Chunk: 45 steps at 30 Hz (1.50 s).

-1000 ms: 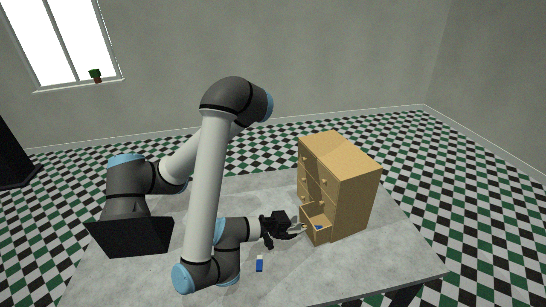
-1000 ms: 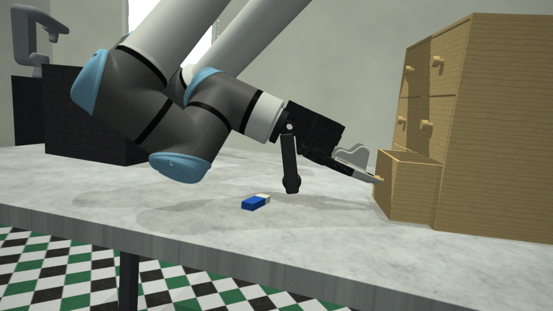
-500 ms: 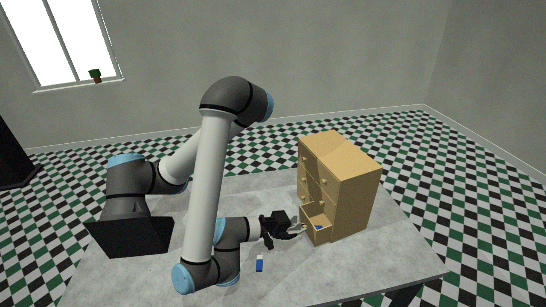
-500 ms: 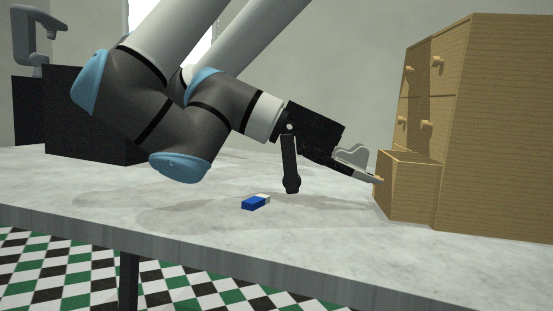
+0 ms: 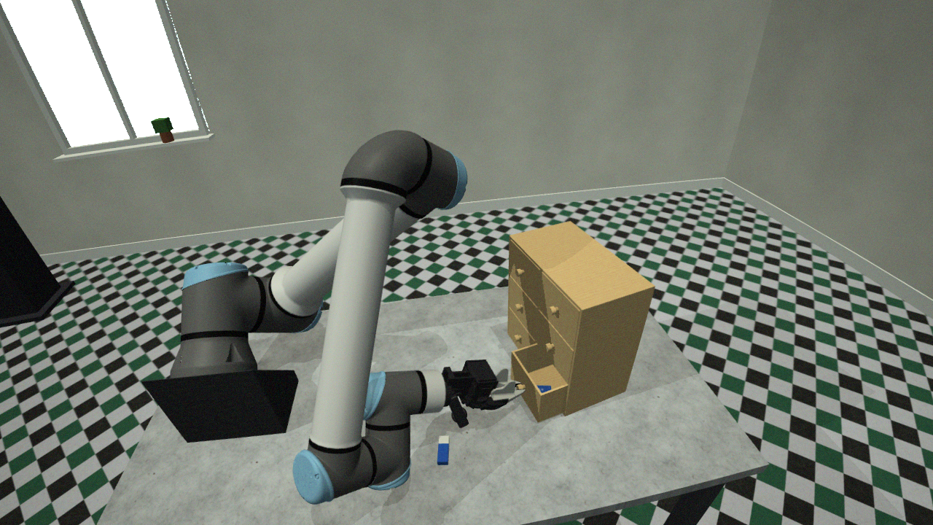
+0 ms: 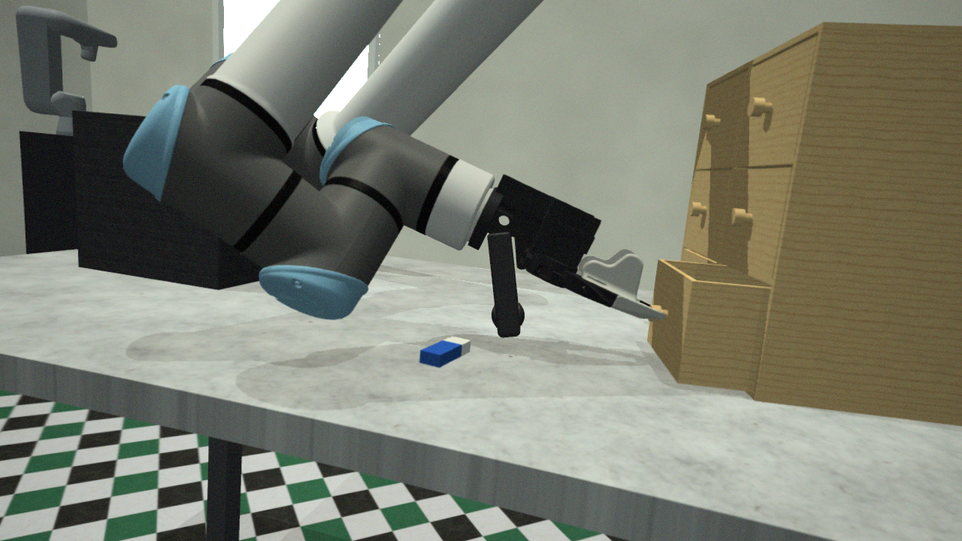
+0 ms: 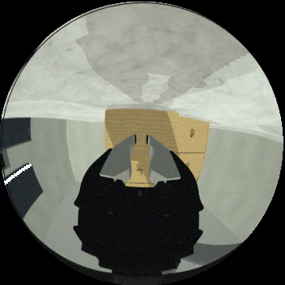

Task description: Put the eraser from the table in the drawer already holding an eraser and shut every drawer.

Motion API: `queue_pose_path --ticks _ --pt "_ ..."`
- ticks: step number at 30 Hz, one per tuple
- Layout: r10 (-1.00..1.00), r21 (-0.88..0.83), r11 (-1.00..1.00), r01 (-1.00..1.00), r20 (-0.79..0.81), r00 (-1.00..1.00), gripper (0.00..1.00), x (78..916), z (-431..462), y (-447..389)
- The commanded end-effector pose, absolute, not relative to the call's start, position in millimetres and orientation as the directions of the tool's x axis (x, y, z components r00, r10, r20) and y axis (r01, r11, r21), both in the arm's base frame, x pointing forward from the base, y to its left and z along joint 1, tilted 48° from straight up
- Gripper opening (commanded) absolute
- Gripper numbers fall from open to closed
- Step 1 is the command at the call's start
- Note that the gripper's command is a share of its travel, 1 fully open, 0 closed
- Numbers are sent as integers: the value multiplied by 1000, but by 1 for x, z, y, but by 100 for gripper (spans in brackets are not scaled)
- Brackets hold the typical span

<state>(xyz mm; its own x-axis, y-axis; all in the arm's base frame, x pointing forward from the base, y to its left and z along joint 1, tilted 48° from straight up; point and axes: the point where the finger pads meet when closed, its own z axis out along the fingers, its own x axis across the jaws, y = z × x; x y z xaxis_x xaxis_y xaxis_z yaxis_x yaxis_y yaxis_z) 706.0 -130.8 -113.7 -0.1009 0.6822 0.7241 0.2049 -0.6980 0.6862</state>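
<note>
The wooden chest [image 5: 603,306] [image 6: 874,235] stands upright at the right of the table [image 5: 600,456]. Its bottom drawer [image 5: 553,403] [image 6: 712,329] is pulled partly out, and a blue eraser [image 5: 543,388] lies inside it. The other drawers are shut. My gripper [image 5: 515,389] [image 6: 651,309] [image 7: 141,135] is level with that drawer's front and shut on its knob [image 7: 139,168] [image 6: 661,310]. The blue-and-white table eraser [image 5: 443,450] [image 6: 443,351] lies flat on the table, below and left of the gripper.
The arm's lower joints [image 5: 352,463] [image 6: 295,201] hang low over the table just left of the table eraser. The black robot base [image 5: 221,401] [image 6: 134,215] stands at the table's left.
</note>
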Motion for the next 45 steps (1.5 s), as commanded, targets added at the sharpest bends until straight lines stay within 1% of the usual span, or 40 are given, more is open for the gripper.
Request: queue_pose_path --ticks 1,45 --pt "683 687 -698 204 724 -101 7 707 -113 -131" --pt "683 687 -698 204 724 -101 7 720 -111 -132"
